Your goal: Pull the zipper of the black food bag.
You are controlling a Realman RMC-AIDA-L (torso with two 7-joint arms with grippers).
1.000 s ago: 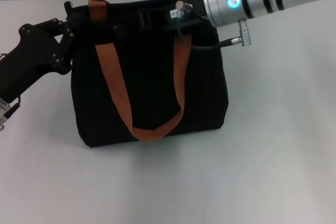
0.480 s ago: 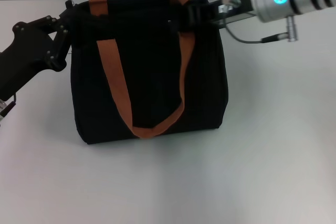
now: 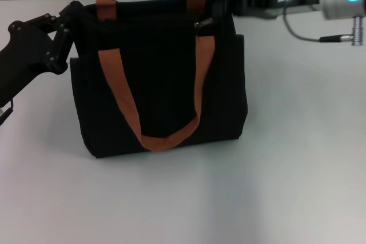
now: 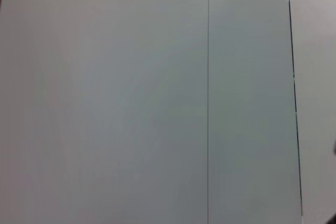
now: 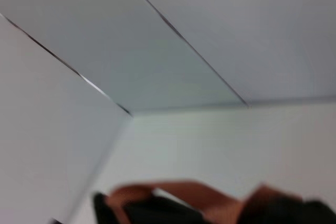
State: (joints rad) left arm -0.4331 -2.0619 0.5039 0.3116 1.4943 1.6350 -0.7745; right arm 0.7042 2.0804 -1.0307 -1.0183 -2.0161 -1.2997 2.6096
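On the white worktop (image 3: 274,187), the black food bag (image 3: 160,101) stands upright, left of centre, its orange-brown strap handle (image 3: 128,107) hanging in a loop down the near face. At the bag's top right corner a small silver glint marks the zipper (image 3: 199,24), just beside the right gripper (image 3: 220,5), which reaches in from the right along the bag's top edge; whether its fingers are pinched on the slider cannot be told. The left gripper (image 3: 73,15) presses against the bag's top left corner, its grip likewise hidden by black on black. The right wrist view shows only a blurred strip of bag and strap below grey wall panels (image 5: 173,35).
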